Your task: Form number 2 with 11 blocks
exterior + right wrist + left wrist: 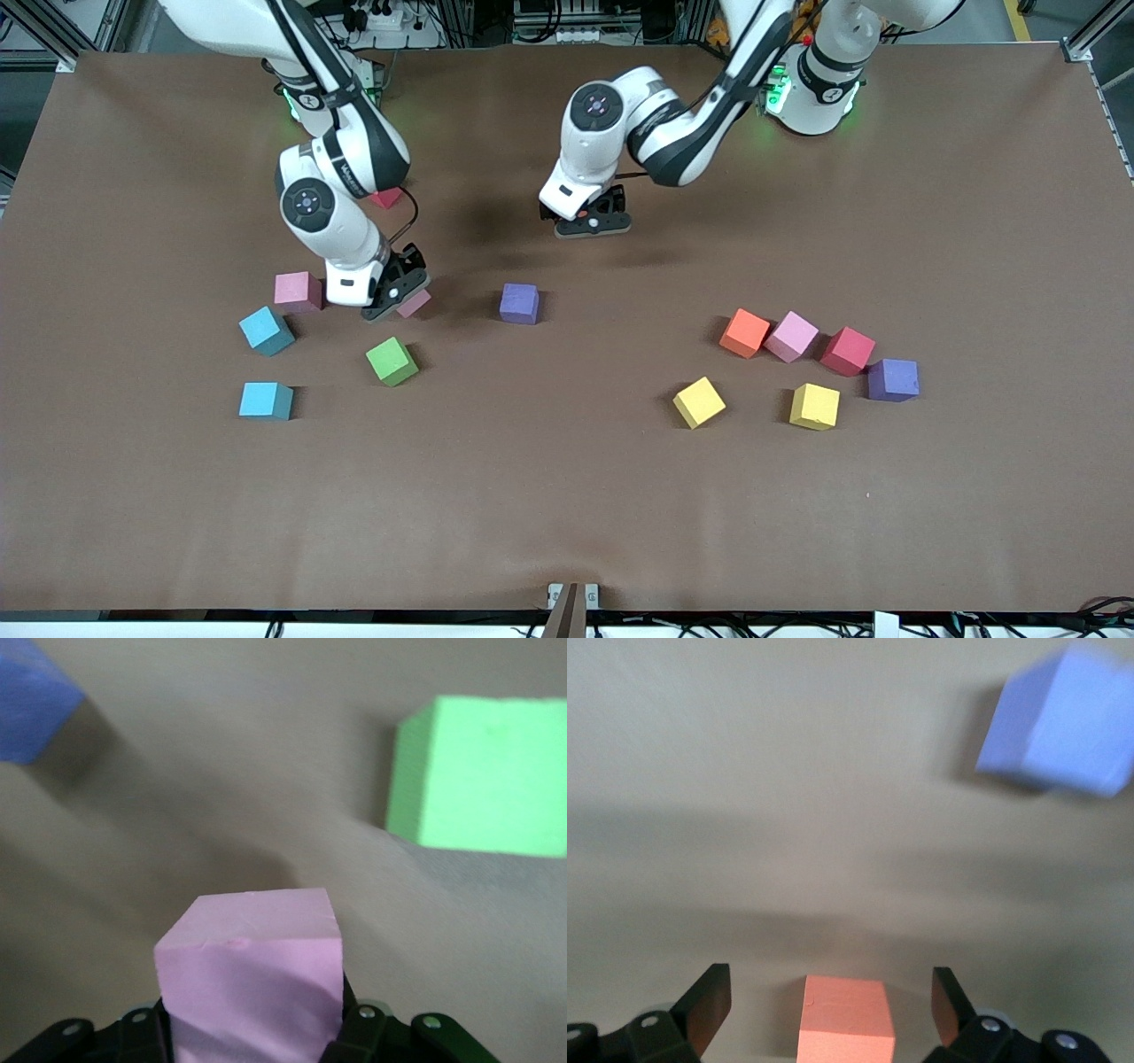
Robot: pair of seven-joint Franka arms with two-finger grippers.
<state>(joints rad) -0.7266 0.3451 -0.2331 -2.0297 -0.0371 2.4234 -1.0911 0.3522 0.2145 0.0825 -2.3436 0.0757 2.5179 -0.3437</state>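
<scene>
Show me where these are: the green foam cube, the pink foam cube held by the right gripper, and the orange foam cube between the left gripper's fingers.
green foam cube (392, 361), front view, top face.
pink foam cube (252, 979), right wrist view, front face.
orange foam cube (845, 1020), left wrist view, top face.

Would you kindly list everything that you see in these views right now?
pink blocks: 3, pink; one at the right arm's end, one at the left arm's end, one held
light blue blocks: 2, light blue; right arm's end, the second nearer the camera
green block: 1, green; right arm's end
purple blocks: 2, purple; mid-table and left arm's end
orange blocks: 2, orange; left arm's end, and under the left gripper
red blocks: 2, red; left arm's end, and partly hidden by the right arm
yellow blocks: 2, yellow; left arm's end
table: 1, brown
left gripper: open, straddling an orange block
right gripper: shut on a pink block
</scene>
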